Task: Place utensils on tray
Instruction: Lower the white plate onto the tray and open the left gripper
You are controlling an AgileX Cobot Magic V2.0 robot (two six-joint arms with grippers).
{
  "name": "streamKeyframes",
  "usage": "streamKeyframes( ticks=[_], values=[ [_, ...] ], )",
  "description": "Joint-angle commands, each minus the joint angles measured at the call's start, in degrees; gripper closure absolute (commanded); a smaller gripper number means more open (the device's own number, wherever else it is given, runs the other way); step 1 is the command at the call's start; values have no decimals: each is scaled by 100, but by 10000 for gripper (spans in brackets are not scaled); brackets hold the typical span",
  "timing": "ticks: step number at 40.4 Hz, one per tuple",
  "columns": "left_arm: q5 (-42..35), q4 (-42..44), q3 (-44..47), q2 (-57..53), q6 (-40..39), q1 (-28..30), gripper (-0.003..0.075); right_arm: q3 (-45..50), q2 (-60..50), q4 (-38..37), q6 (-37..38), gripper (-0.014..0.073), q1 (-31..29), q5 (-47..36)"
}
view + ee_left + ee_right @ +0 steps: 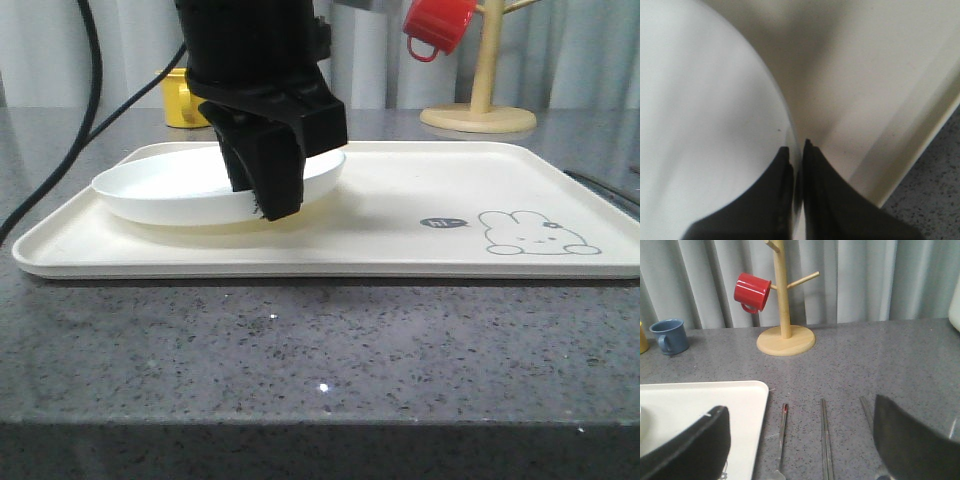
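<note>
Your left gripper [268, 190] blocks the middle of the plate [160, 190] in the front view, and its upper body runs off the top edge. In the right wrist view the utensils [826, 440] on the counter [865, 365] are cut off at the bottom edge, so you cannot tell which is which. The small print beside the rabbit [535, 233] is too small to read.

The table [300, 370] is grey stone with little specks. A big cream tray [400, 255] lies on it near the front. Far back stand a yellow cup [180, 100], a blue cup [670, 336] and a wooden mug tree [480, 110]. The shiny utensils [825, 440] lie on the table right of the tray.
</note>
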Motion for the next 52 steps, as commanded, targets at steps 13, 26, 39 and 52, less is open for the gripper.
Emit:
streamKeyframes(
  ticks=[13,26,39,52],
  values=[
    [932,16,-676,-245,-74,-49,454,-204,77,14,-44,-7,-43,-441],
    [916,683,-772,-816,-575,328,687,-204,77,14,-44,-7,-43,-441],
    [830,386,-327,-2039,-856,2389,739,-204,77,14,-44,-7,-43,-441],
    [-639,-285,1765,-3859,-856,4096,739,-204,77,14,-44,-7,-43,-441]
  ],
)
